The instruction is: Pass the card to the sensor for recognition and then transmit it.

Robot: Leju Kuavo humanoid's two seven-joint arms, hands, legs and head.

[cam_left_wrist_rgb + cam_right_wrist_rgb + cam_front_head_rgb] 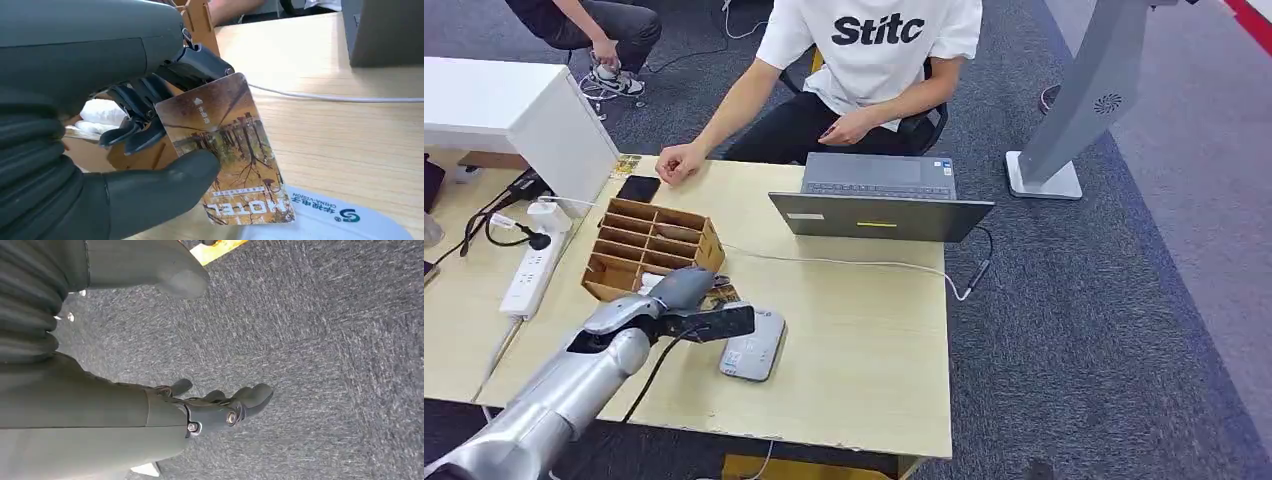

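Pinched between the thick thumb and the darker fingers [140, 107] of the left hand [686, 300], the card [225, 150], a printed hotel key card with autumn trees on it, hangs just above the far edge of the white sensor [754, 350], a flat rounded reader lying on the wooden table [864, 330]. The right hand [220, 407] hangs well away over grey carpet, fingers loosely curled and holding nothing. By my judgement the recognition step is in hand: the card is over the reader's rim but probably not yet flat against its face, though the wrist view is too close to settle whether they touch. The next move calls for lowering and levelling the card over the reader's middle without loosening the pinch, then carrying it across the table to the person [864, 60] seated opposite. Just beyond the hand stands a cardboard divider box [652, 245], close enough that the fingers could brush it when lifting away. A thin cable [844, 262] crosses the table between reader and laptop [879, 200], which sits in the path toward the person; their hand [680, 162] rests near a dark phone [638, 188] at the far edge. A power strip [532, 268] lies to the left.
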